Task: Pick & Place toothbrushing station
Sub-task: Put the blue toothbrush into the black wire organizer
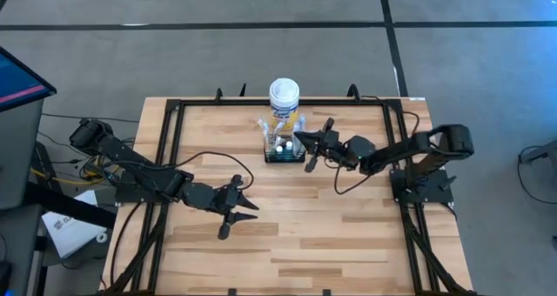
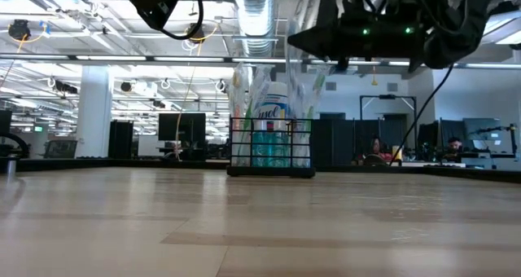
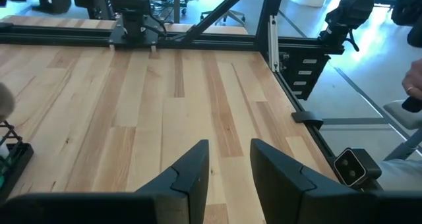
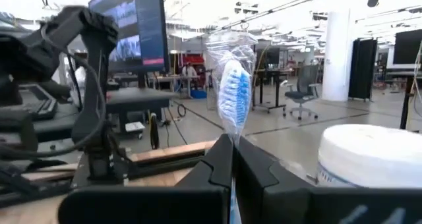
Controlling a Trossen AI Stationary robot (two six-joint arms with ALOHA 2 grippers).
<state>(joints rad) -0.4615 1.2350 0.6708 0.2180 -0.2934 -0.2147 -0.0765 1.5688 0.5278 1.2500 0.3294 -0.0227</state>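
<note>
Right jaws [image 4: 232, 159]: closed to a thin slit, pinching a plastic-wrapped toothbrush [image 4: 232, 99]; blue-and-white bristle head upright just above the tips in the right wrist view.
Right jaws, place [image 1: 311, 150]: above the right edge of the toothbrushing station, raised off the desk; seen high in the low view [image 2: 313, 39].
Wrapped toothbrush, contact: cannot tell whether its lower end still sits inside the caddy.
Left jaws [image 3: 229, 159]: parted by a moderate gap, nothing between them; bare wood visible through the gap.
Left jaws, place [image 1: 238, 205]: over the front-left part of the desk, well apart from the caddy, pointing toward the right side.
Toothbrushing station [image 1: 284, 152]: small black wire-mesh caddy standing upright on the desk near the middle of the far edge; in the low view [image 2: 270, 147] holding several wrapped toothbrushes that rise above its rim, plus blue-green items inside.
Station, left wrist view: only a corner of black mesh at the frame edge [image 3: 14, 155].
Yellow canister [image 1: 284, 103]: white-lidded, standing just behind the caddy, touching or nearly touching it; lid seen close beside the right jaws [image 4: 372, 155].
Desk [image 1: 348, 235]: light wooden planks, framed by black rails [image 1: 165, 139] on the left, right and far sides.
Room beyond: open office with desks, a monitor [image 4: 132, 28] and ceiling ducts.
</note>
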